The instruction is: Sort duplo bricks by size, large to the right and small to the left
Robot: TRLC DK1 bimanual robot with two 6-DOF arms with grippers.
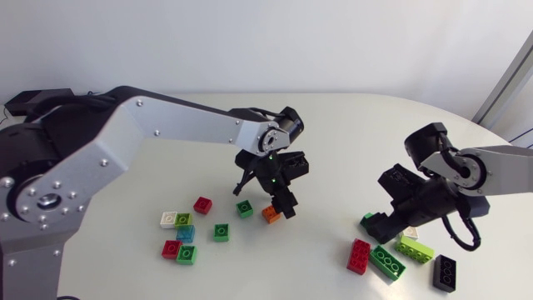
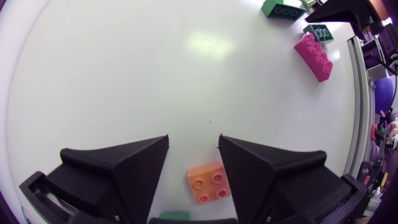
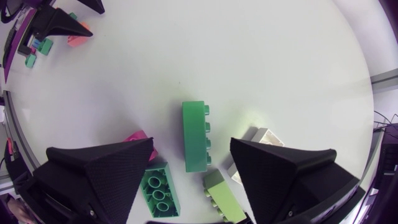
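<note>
Small bricks (image 1: 185, 234) are gathered at the table's left. A small orange brick (image 2: 208, 182) is straddled by the left gripper (image 2: 193, 142), whose fingers are spread and not clamped on it, so a pick for the small side is judged to be in hand, with closing on the brick called for next. Further right, a long green brick (image 3: 196, 135) is framed untouched by the parted fingers of the right gripper (image 3: 192, 144), near the large bricks (image 1: 387, 262). Both gaps are shown only by the wrist views, and both piles together also from above.
</note>
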